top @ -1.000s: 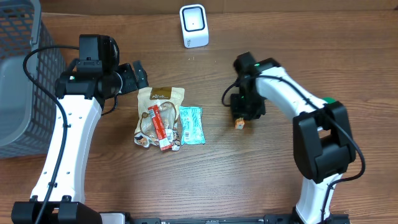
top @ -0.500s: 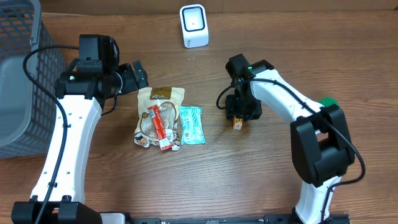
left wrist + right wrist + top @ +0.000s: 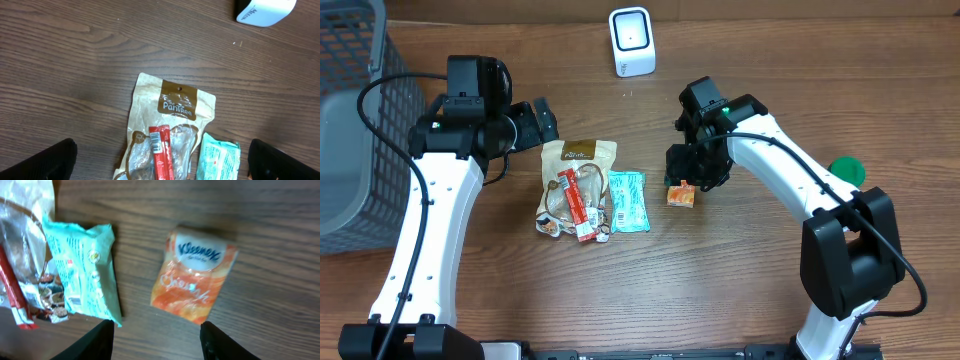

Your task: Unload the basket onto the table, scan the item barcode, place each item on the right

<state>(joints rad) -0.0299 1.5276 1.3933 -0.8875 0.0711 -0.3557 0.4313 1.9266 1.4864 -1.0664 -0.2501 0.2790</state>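
Note:
The white barcode scanner (image 3: 631, 40) stands at the back middle of the table, and its corner (image 3: 265, 10) shows in the left wrist view. An orange Kleenex tissue pack (image 3: 681, 195) (image 3: 195, 282) lies flat on the wood. My right gripper (image 3: 694, 168) (image 3: 159, 342) hovers just above and behind it, open, with nothing between its fingers. A teal packet (image 3: 628, 200) (image 3: 82, 270) lies left of the pack. A brown snack bag (image 3: 576, 185) (image 3: 172, 125) carries a red stick (image 3: 162, 157) with a barcode. My left gripper (image 3: 535, 122) (image 3: 160, 167) is wide open just behind that bag's far end.
A grey wire basket (image 3: 350, 120) fills the left edge of the table. A green round thing (image 3: 847, 170) lies on the right, beside the right arm. Bare wood lies in front of the items.
My right gripper has moved left and opened wider. The orange tissue pack, earlier on edge under it, now lies flat on the table, further left and free.

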